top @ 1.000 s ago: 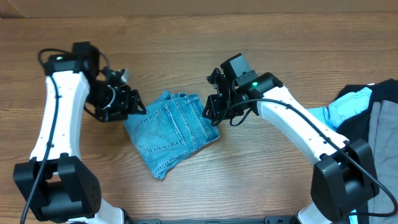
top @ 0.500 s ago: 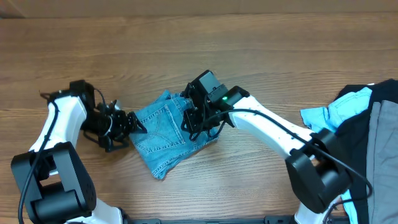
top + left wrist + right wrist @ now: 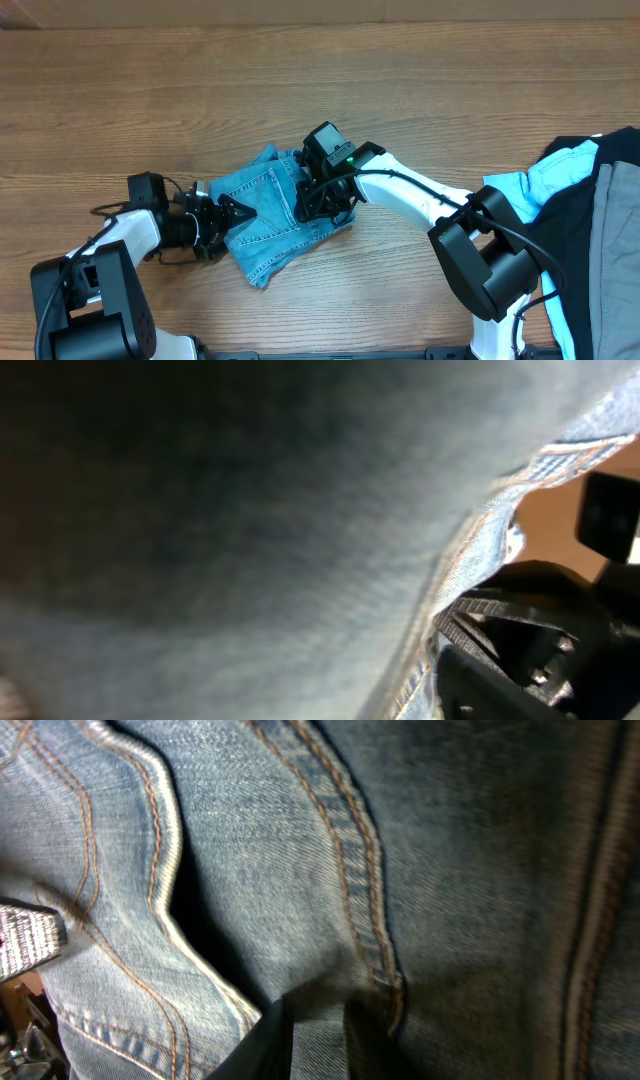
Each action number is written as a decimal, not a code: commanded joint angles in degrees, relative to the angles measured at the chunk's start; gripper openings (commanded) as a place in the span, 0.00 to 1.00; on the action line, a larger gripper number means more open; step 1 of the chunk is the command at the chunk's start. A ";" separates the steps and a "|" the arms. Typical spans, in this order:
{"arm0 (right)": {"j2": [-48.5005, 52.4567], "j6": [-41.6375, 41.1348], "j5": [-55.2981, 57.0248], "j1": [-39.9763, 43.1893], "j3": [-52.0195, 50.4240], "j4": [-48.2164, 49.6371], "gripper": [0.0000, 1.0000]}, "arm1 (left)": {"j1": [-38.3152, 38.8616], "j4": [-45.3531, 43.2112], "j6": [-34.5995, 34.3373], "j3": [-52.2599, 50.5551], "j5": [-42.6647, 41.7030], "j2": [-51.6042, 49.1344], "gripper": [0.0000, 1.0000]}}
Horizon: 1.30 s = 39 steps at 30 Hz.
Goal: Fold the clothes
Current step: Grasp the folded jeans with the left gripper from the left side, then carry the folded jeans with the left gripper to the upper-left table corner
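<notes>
The clothes, a pair of light-blue jeans, lie folded into a small bundle at the table's middle, back pocket up. My left gripper lies low at the bundle's left edge, fingers apart, one finger over the denim. The left wrist view is filled with blurred denim, and one of my own dark fingers shows at the lower right. My right gripper presses down on the right half of the jeans. In the right wrist view its dark fingers stand close together with a small open gap between them, beside an orange-stitched seam.
A heap of other garments lies at the right edge: a bright cyan shirt, black cloth and grey cloth. The wooden table stretches behind the jeans. The right arm's dark body shows in the left wrist view.
My left gripper came down and right, from beside the jeans onto their left edge. My right gripper shifted left from the bundle's right edge onto the denim.
</notes>
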<state>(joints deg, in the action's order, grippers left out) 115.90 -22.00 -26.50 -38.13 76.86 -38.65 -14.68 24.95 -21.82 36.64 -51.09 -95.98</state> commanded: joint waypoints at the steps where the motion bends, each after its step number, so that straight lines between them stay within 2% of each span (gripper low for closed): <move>1: 1.90 -0.59 1.33 0.09 -0.52 -0.59 0.21 | 0.61 -3.91 -3.08 -6.16 5.11 -3.65 0.66; 4: 1.90 -0.61 1.33 0.09 -0.52 -0.72 0.20 | 0.61 -5.60 -2.80 -6.54 3.28 -3.65 0.39; 7: 1.90 -0.61 1.33 0.09 -0.52 -1.03 0.18 | 0.61 -7.08 -2.51 -6.54 1.77 -3.65 0.28; 10: 1.90 -0.63 1.33 0.09 -0.52 -1.31 0.18 | 0.61 -8.87 -0.92 -6.54 0.15 -3.65 0.25; 11: 1.90 -0.63 1.33 0.09 -0.52 -1.31 0.18 | 0.61 -9.22 -0.63 -6.54 0.20 -3.65 0.32; 12: 1.90 -0.63 1.33 0.09 -0.52 -1.29 0.17 | 0.61 -9.55 0.20 -6.54 0.20 -3.65 0.51; 13: 1.90 -0.70 1.33 0.09 -0.52 -1.29 0.17 | 0.61 -9.68 1.14 -6.54 0.24 -3.65 0.59; 14: 1.90 -0.79 1.33 0.09 -0.52 -1.31 0.17 | 0.61 -9.79 2.05 -6.54 0.20 -3.65 0.52; 15: 1.90 -0.79 1.33 0.09 -0.52 -1.31 0.17 | 0.61 -9.88 2.82 -6.54 0.00 -3.65 0.29; 17: 1.88 -0.79 1.33 0.11 -0.52 -1.51 0.17 | 0.61 -10.40 4.22 -6.54 -1.18 -3.65 0.09; 18: 1.88 -0.79 1.33 0.11 -0.50 -1.95 0.16 | 0.61 -10.91 4.92 -6.47 -2.54 -3.63 0.04; 23: 0.11 1.86 3.02 1.92 1.49 -8.31 0.14 | 0.55 -11.30 6.54 -4.22 -8.79 -3.58 0.04; 28: -6.95 4.81 11.23 5.95 6.95 -19.41 0.11 | 0.55 -11.37 6.34 2.34 -16.65 -1.60 0.04; 33: -13.31 4.85 12.33 10.43 13.22 -26.51 0.12 | 0.44 -15.06 -2.23 13.75 -17.29 2.60 0.04; 39: -16.33 4.85 12.35 11.98 14.71 -28.41 0.13 | -1.60 -30.77 -18.05 22.36 -12.76 2.91 0.04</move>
<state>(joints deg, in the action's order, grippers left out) 101.23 -17.89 -15.03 -26.04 90.54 -66.65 -14.39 0.62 -28.21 53.41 -61.93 -95.92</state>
